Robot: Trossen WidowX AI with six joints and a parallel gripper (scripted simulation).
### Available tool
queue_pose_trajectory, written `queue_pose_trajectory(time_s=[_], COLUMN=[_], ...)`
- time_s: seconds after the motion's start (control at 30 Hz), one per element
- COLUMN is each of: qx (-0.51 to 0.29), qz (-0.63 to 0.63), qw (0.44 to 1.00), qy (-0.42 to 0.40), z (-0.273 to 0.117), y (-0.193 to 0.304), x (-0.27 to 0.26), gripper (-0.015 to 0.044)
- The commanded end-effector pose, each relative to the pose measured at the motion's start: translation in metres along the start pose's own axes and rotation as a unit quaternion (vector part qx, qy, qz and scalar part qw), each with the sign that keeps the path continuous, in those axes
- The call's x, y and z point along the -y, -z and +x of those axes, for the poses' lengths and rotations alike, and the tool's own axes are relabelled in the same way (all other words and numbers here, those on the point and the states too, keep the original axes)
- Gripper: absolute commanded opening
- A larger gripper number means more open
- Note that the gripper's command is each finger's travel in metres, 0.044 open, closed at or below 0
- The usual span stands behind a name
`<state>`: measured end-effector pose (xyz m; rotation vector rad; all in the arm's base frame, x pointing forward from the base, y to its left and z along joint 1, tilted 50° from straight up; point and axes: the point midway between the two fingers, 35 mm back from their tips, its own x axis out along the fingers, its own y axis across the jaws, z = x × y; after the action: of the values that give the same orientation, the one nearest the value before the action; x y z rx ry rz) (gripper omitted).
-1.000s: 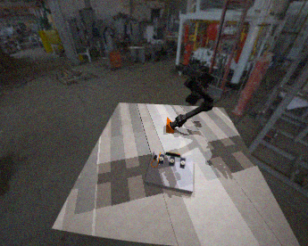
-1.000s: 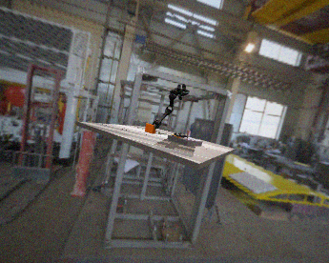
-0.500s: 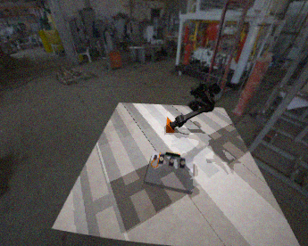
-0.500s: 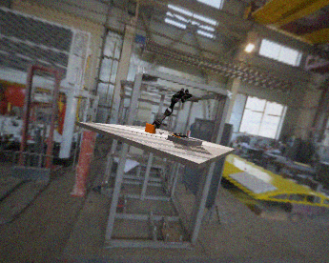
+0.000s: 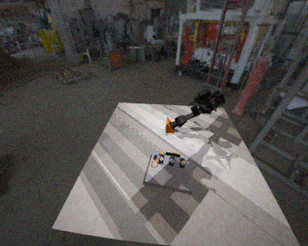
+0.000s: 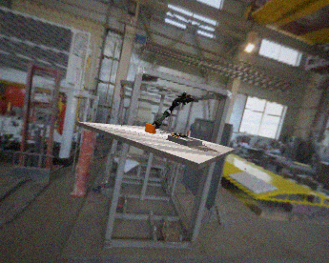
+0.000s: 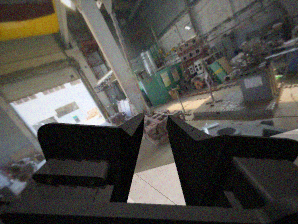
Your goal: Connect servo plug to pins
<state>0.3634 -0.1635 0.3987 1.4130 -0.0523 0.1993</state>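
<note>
The grey holder plate [image 5: 168, 178] [image 6: 186, 140] lies on the table in front of the arm's orange base [image 5: 170, 127] [image 6: 150, 128]. Small dark parts [image 5: 171, 161] and an orange lead [image 5: 155, 162] sit along its far edge. The plug and the pins are too small to make out. My gripper [image 5: 216, 99] [image 6: 194, 99] [image 7: 155, 118] is raised high above the table behind the holder, far from it, and points out over the hall. In the wrist view its two dark fingers stand close together with a narrow gap, and nothing is between them.
The table [image 5: 239, 187] [image 6: 132, 133] is a striped light and grey top on a metal frame. Steel racks [image 5: 293, 111] stand to the right of it. The workshop floor lies far below all around.
</note>
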Motion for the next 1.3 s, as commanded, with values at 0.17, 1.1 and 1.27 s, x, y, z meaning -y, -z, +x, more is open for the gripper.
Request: queue_pose_trajectory(time_s=[0.17,1.1,1.27], qx=[0.008,0.018,0.018], qz=[-0.091,-0.364,-0.412], qw=[0.996,0.931,0.910], qy=[0.005,0.030,0.036], z=[0.004,-0.004,-0.008], y=[0.029,0.107,0.120], x=[0.002,0.012,0.015], gripper=[0.0115,0.0115,0.0115])
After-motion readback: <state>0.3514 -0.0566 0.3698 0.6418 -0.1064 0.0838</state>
